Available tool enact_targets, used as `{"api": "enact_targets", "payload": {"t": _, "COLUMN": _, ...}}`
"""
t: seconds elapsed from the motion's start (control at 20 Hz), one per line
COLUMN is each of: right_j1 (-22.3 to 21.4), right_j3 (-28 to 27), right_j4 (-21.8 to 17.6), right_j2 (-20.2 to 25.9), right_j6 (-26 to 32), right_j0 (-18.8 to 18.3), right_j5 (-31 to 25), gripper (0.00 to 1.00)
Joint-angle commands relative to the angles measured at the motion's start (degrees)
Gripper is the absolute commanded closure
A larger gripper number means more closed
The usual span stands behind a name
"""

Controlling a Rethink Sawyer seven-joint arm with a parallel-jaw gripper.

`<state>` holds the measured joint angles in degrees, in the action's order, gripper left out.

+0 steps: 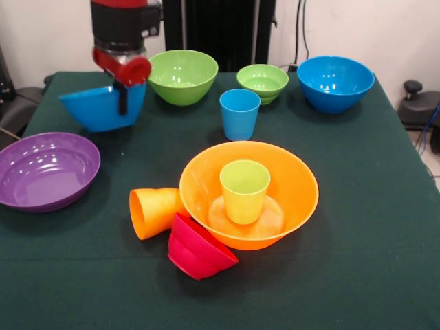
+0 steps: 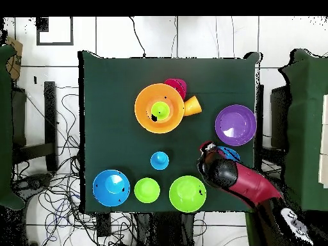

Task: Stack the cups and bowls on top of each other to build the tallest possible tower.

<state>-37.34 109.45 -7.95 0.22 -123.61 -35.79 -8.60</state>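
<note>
I can read no text, label, brand, number or sign on anything around me, not on my arm, the bowls, the cups, the green tablecloth or the floor beyond it

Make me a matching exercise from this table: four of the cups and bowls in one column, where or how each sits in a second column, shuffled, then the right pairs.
Things:
1. lime green cup
2. orange cup
3. small blue bowl
4. purple bowl

States:
A. lying on its side
B. tilted, with the gripper at its rim
C. standing upright inside the big orange bowl
D. resting alone near a table edge

Pairs: 1-C, 2-A, 3-B, 4-D
</note>
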Motion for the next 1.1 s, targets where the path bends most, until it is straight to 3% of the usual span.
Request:
{"api": "enact_targets", "payload": {"t": 0.05, "right_j1": -13.1, "right_j3": 1.5, "right_j4": 1.4, "right_j2": 1.4, "right_j6": 0.5, "right_j0": 1.4, "right_j5": -16.1, "gripper": 1.0}}
{"api": "enact_targets", "payload": {"t": 0.55, "right_j1": -20.5, "right_j3": -4.0, "right_j4": 2.4, "right_j2": -1.0, "right_j6": -3.3, "right_j0": 6.9, "right_j5": -30.7, "gripper": 1.0}}
{"api": "enact_targets", "payload": {"t": 0.8, "right_j1": -19.8, "right_j3": -10.0, "right_j4": 3.5, "right_j2": -0.4, "right_j6": -4.7, "right_j0": 9.0, "right_j5": -35.8, "gripper": 1.0}}
{"api": "enact_targets", "payload": {"t": 0.9, "right_j1": -19.7, "right_j3": -12.5, "right_j4": 4.3, "right_j2": -0.6, "right_j6": -6.5, "right_j0": 10.2, "right_j5": -39.3, "gripper": 1.0}}
{"api": "enact_targets", "payload": {"t": 1.1, "right_j1": -19.0, "right_j3": -15.5, "right_j4": 5.3, "right_j2": -3.2, "right_j6": -12.5, "right_j0": 13.3, "right_j5": -40.4, "gripper": 1.0}}
